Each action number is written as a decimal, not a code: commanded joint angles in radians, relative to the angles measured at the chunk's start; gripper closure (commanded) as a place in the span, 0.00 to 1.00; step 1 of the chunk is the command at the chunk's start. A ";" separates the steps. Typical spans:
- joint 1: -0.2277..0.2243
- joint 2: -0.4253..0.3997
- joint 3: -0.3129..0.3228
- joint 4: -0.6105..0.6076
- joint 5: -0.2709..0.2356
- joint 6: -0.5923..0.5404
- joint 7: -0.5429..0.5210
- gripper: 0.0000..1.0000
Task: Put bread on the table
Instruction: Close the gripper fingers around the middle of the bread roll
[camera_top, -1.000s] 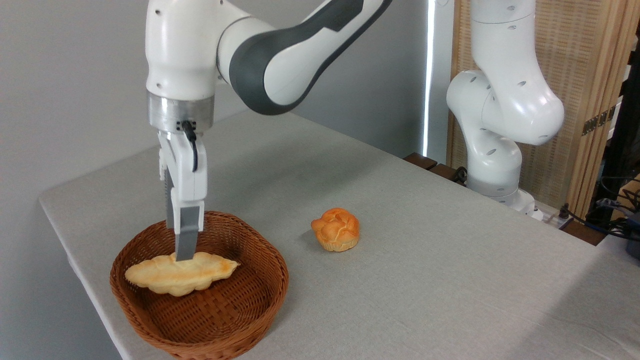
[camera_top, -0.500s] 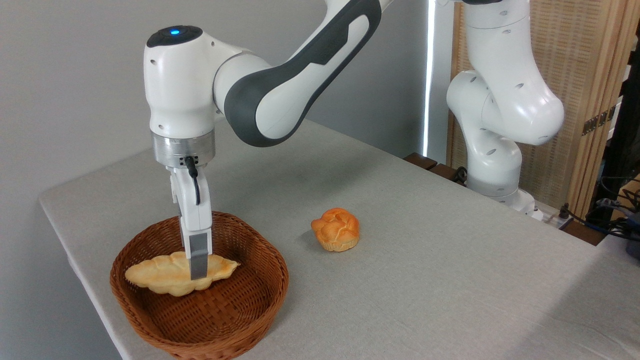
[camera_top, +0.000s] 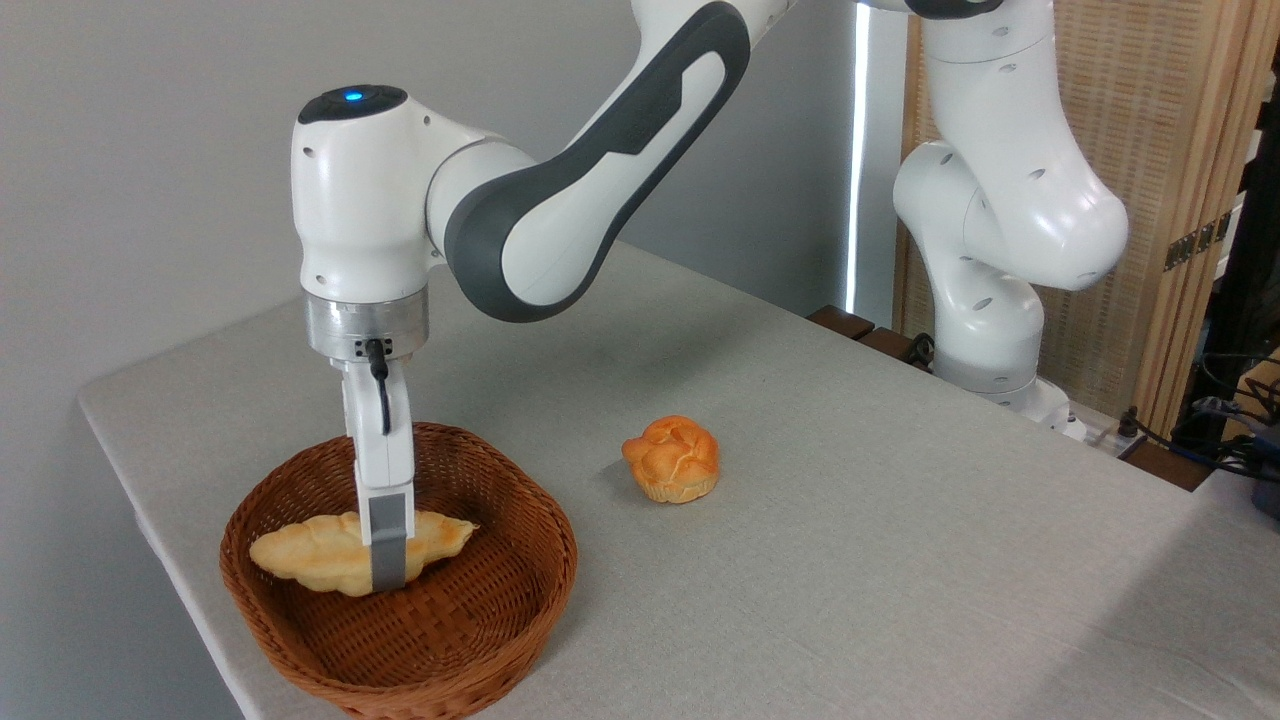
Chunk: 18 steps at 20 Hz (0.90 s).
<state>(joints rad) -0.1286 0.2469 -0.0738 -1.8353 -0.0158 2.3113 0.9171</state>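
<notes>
Bread (camera_top: 310, 552) lies flat in the wicker basket (camera_top: 470, 640), long axis left-right. End effector (camera_top: 386, 575) straddles it right of centre, fingers crosswise to that axis; near finger hides the gap, so can't tell if clamped. Surface with a bun on it lies to the right.

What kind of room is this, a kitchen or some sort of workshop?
Most likely a robotics lab, not a kitchen. A white robot arm is mounted beside a cloth-covered table, loose cables trail at the right edge, and the only food is the bread in a wicker basket and a bun.
</notes>
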 joint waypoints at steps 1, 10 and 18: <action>0.003 0.014 -0.001 -0.012 0.017 0.062 0.000 0.00; 0.003 0.015 -0.018 -0.012 0.005 0.060 -0.027 0.34; 0.004 0.015 -0.018 -0.012 0.004 0.059 -0.027 0.80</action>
<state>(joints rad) -0.1286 0.2611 -0.0903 -1.8372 -0.0158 2.3371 0.9061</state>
